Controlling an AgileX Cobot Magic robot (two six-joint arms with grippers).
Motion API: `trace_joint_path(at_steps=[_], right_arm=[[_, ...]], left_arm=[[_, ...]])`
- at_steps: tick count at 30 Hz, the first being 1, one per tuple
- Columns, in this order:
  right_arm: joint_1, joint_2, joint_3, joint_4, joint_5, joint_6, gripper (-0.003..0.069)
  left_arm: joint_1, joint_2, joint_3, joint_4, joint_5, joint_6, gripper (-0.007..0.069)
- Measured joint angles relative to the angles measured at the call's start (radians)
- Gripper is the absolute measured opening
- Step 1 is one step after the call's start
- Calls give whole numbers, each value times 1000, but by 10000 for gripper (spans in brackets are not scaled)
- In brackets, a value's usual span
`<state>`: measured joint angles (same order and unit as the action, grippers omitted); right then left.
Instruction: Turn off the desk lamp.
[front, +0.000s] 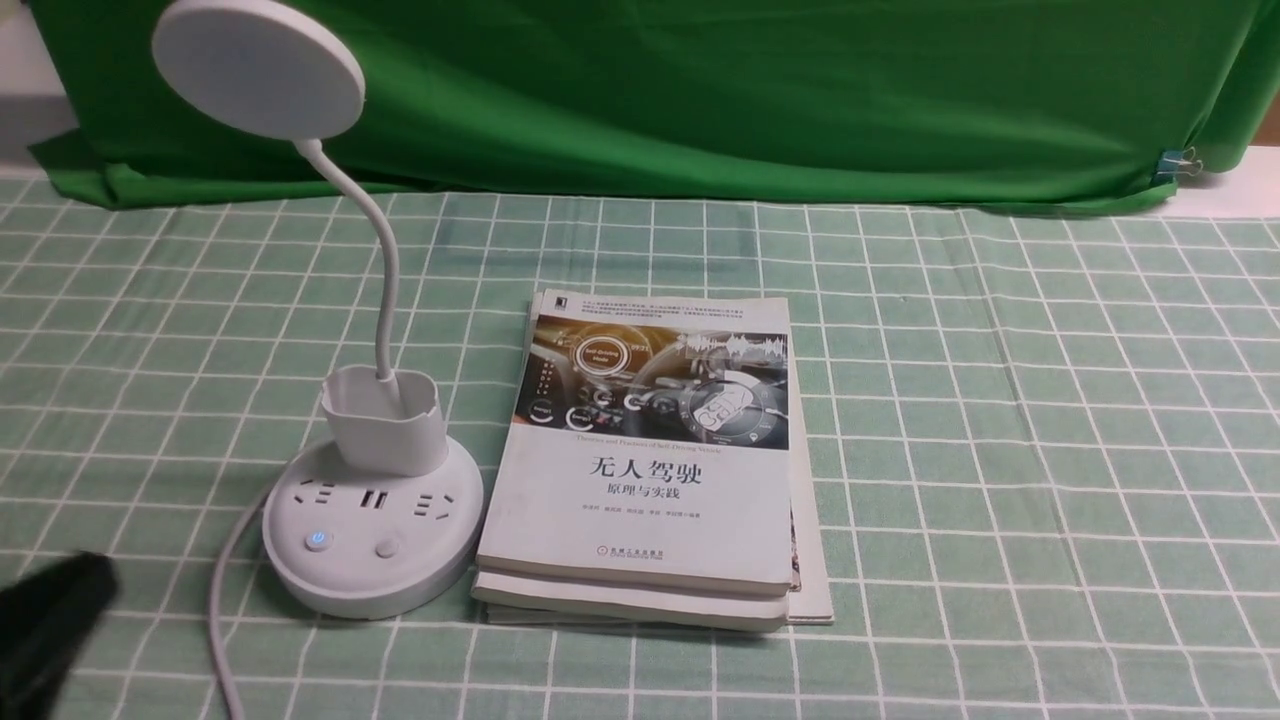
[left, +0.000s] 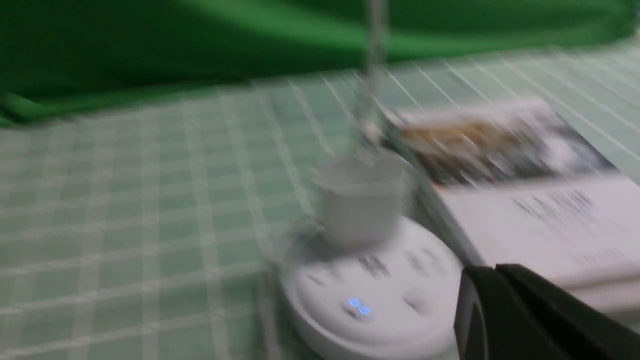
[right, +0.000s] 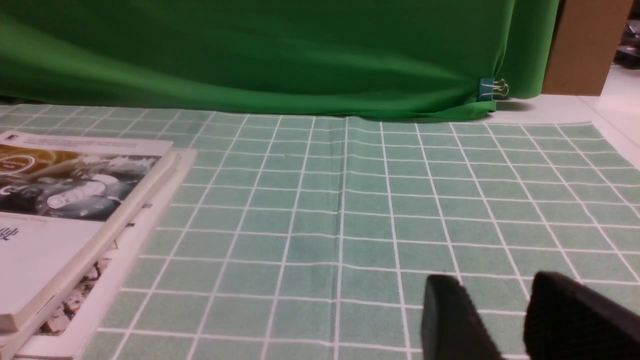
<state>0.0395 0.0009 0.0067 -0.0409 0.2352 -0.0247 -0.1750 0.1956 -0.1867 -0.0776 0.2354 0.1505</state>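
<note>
The white desk lamp (front: 372, 520) stands at the left of the table, with its round disc head (front: 258, 68) up at the far left, a thin neck and a small cup holder (front: 383, 420). Its round base has sockets and two buttons; the left button (front: 318, 541) glows blue. My left gripper (front: 60, 600) is a dark blur at the near left, short of the base. In the blurred left wrist view the base (left: 372, 295) lies just beyond the gripper (left: 492, 272), whose jaws are together and empty. My right gripper (right: 492, 290) is open and empty over bare cloth.
A stack of books (front: 650, 470) lies right beside the lamp base, also in the right wrist view (right: 65, 210). The lamp's white cord (front: 220, 600) runs toward the near edge. A green-checked cloth (front: 1000, 450) covers the table, and a green curtain (front: 750, 90) hangs behind.
</note>
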Motion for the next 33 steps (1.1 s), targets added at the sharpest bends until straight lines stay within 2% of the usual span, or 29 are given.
trace_joint_path(at_steps=[2, 7, 16, 33], right_arm=[[0, 0, 0, 0, 0, 0, 242], [0, 0, 0, 0, 0, 0, 242], [0, 0, 0, 0, 0, 0, 242], [0, 0, 0, 0, 0, 0, 242]], left_arm=[[89, -54, 43, -11, -38, 0, 0], [212, -169, 156, -39, -49, -29, 0], [216, -197, 192, -57, 53, -96, 0], [203, -197, 192, -62, 63, -100, 0]])
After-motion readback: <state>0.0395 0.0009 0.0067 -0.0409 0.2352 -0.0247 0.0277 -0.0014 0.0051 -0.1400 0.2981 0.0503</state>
